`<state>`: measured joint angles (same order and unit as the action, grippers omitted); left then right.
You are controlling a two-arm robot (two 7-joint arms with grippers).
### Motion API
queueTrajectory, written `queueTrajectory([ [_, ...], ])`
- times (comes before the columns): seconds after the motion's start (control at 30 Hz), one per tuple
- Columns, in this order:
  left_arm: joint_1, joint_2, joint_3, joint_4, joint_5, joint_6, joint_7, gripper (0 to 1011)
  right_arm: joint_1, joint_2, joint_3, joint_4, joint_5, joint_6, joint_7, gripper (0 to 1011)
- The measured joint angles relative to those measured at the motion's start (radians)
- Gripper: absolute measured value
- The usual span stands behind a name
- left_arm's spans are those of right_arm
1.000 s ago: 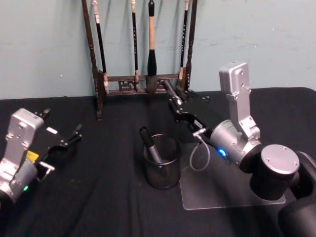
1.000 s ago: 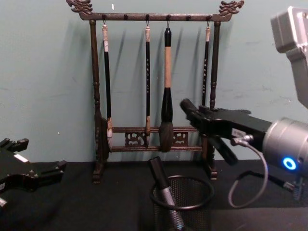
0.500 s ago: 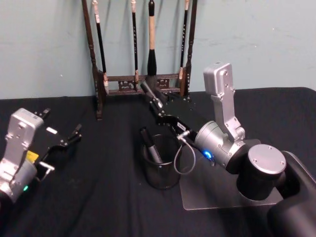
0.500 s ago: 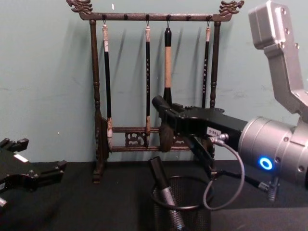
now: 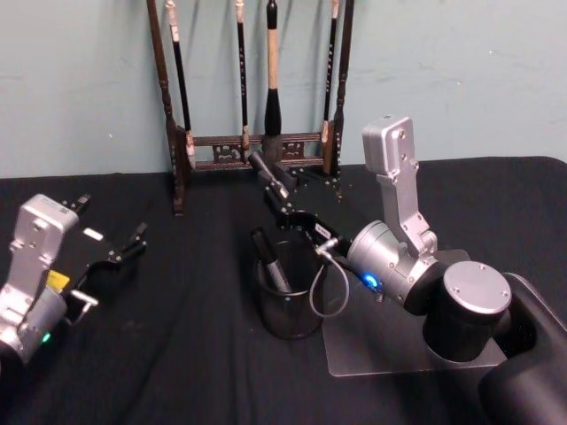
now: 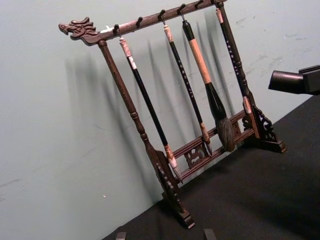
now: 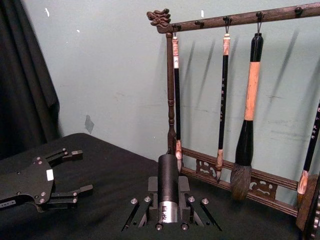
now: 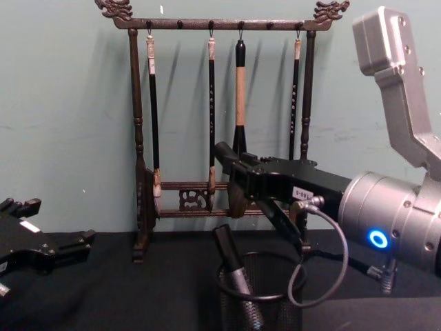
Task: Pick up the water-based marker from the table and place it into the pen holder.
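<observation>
- Black wire-mesh round pen holder (image 5: pixel 290 301): base cut off in chest view; one dark marker (image 5: pixel 268 259) leaning inside.
- Right gripper (image 5: pixel 268 180), above holder, clamps a black-and-silver cylindrical marker (image 7: pixel 168 195).
- Left gripper (image 5: pixel 113 232), well left of holder: fingers spread.

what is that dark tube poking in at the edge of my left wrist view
Observer: It's a marker, black with a silver end, clamped in the right gripper; the right wrist view shows it between the fingers.
Operator: is it in the pen holder
Observer: No. In the chest view it is held at a slant, higher than the rim of the black mesh pen holder.
Operator: anything already in the holder
Observer: Yes, the head view shows another marker leaning inside it.
</observation>
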<state>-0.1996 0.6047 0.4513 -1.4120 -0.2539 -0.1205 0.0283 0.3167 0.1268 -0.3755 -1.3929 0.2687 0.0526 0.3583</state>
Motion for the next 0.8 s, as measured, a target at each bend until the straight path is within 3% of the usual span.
queueTrajectory([
  [0.8,0.0,0.0,0.0,0.0,0.0,0.0,0.0,1001,0.0,-0.002,0.003,0.0,-0.003,0.001,0.0,265],
])
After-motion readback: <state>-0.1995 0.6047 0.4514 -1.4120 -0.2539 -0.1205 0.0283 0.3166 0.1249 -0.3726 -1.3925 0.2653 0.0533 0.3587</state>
